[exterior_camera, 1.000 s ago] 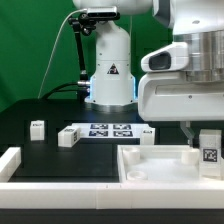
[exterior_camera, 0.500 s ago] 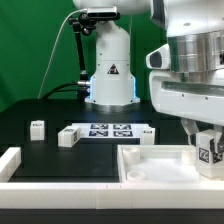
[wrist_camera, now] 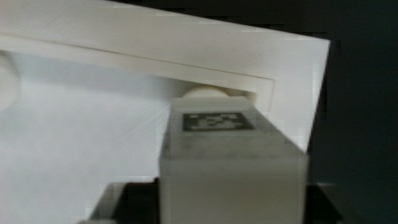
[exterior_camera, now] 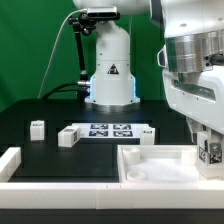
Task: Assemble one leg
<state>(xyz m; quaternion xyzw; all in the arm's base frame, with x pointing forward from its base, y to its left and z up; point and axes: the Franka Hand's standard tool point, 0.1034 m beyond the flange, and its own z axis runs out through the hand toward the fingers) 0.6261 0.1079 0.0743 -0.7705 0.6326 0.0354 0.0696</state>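
My gripper is shut on a white leg with a black-and-white tag on its face. It holds the leg upright over the near right corner of the large white panel at the exterior view's right. In the wrist view the leg fills the space between my jaws, its far end at the panel's corner recess. Whether the leg touches the panel I cannot tell.
The marker board lies mid-table before the robot base. Three more loose white legs stand nearby: one at the left, one beside the board, one at its right end. A white rail borders the front left.
My gripper has turned with the leg, which stays at the panel's right corner.
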